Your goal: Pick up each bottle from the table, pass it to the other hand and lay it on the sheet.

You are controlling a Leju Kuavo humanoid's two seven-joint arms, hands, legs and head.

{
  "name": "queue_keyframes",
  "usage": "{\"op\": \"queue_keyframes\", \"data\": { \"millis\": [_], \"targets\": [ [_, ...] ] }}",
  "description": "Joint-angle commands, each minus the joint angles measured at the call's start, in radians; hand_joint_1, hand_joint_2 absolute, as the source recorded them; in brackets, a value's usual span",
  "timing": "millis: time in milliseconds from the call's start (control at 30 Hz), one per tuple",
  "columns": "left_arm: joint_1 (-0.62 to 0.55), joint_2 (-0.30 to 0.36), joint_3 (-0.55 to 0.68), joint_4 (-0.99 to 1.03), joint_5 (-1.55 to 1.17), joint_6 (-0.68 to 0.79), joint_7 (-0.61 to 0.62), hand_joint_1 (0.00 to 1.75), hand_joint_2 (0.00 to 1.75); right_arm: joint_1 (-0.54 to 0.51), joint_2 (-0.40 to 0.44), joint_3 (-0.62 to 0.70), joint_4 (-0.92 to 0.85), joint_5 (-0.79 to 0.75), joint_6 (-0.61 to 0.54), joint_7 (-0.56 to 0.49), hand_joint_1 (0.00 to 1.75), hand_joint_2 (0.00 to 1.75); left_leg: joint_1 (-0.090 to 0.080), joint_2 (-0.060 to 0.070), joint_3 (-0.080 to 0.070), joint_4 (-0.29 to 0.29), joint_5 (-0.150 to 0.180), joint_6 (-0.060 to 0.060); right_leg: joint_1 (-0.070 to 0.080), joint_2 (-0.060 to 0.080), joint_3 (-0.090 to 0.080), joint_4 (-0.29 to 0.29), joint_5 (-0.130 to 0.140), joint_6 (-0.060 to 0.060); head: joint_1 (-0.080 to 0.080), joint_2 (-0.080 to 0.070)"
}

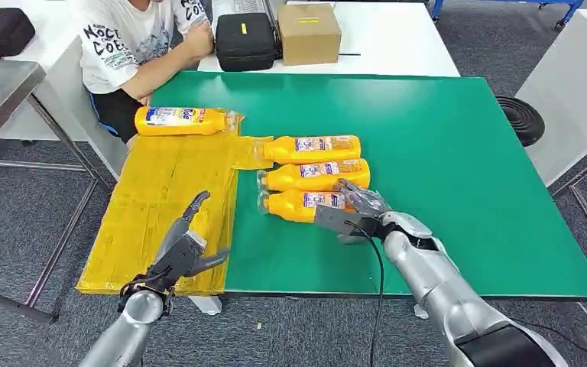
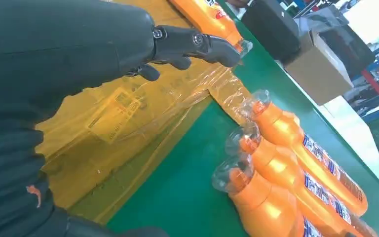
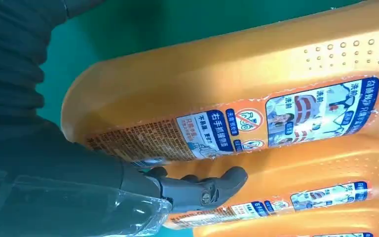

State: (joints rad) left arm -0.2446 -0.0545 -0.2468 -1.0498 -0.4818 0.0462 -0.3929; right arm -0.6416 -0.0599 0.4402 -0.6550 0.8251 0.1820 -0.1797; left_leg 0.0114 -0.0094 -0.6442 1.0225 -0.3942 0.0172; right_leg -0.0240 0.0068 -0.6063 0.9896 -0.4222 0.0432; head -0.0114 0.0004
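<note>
While the right hand (image 1: 349, 210) reached the nearest detergent bottle (image 1: 299, 205) — fingers seemingly not yet closed — its slick, stiff body suited a mid-label grip; left hand (image 1: 184, 251) spread, empty.

Four bottles (image 1: 179, 121), one sheet (image 1: 160, 222)

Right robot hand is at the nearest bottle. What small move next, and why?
Probably close the right robot hand on the nearest bottle: its fingers already reach over the body but don't look wrapped. The left robot hand waits open above the sheet.
</note>
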Motion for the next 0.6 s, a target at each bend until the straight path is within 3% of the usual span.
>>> {"op": "queue_keyframes", "data": {
  "millis": [33,600],
  "targets": [
    [-0.026,0.018,-0.007,0.079,0.001,-0.006,0.004,0.0,1.75,0.024,-0.017,0.02,0.087,-0.021,0.056,-0.007,0.0,1.75,0.001,-0.002,0.003,-0.002,0.0,0.0,0.002,-0.003,0.005,-0.003,0.0,-0.002,0.0,0.0],
    [-0.006,0.021,0.002,0.061,-0.007,-0.005,0.012,0.0,1.75,0.006,-0.013,0.029,0.087,-0.034,0.066,-0.009,0.0,1.75,0.001,-0.001,0.003,-0.002,0.0,0.0,0.002,-0.002,0.005,-0.002,0.0,-0.002,0.0,0.0]
  ]
}}
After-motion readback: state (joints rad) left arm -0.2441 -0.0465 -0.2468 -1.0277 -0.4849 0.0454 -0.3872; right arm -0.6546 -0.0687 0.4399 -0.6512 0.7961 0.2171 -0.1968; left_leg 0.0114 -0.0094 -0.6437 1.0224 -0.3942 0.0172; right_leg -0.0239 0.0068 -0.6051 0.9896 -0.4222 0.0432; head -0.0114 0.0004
